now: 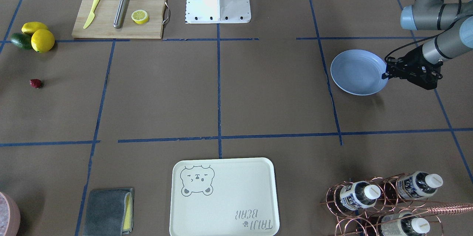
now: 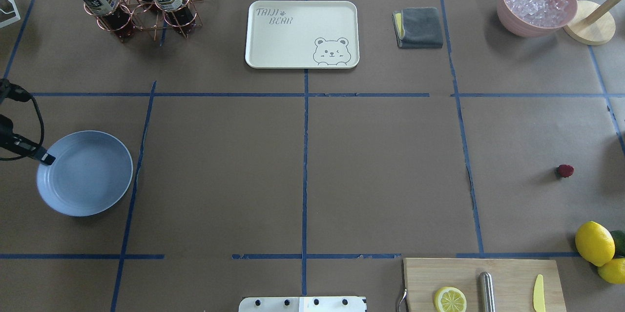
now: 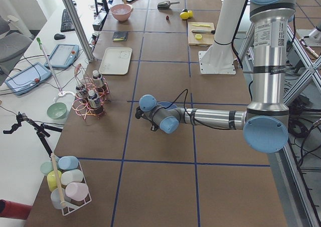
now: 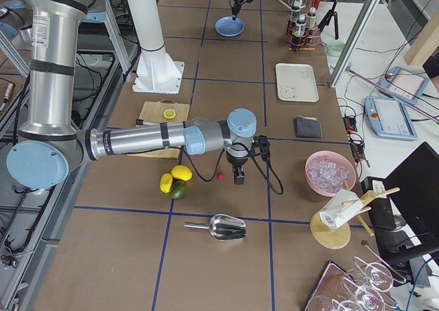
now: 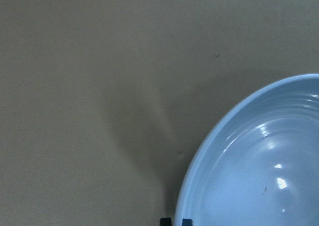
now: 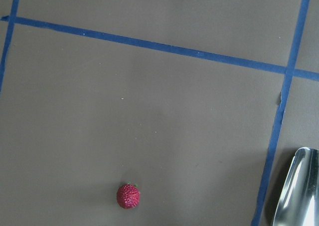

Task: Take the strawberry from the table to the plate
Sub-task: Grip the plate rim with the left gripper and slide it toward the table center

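Note:
The strawberry lies alone on the brown table, and it shows low in the right wrist view. The exterior right view shows my right gripper, hanging just beside the strawberry; I cannot tell whether it is open or shut. The light blue plate rests on the table's other side. My left gripper is at the plate's rim. In the left wrist view its fingertips sit close together on either side of the plate's rim, shut on it.
Two lemons and an avocado lie near the strawberry. A cutting board carries a lemon half, a knife and a metal rod. A metal scoop, cream tray, grey cloth, bottle rack and ice bowl stand around.

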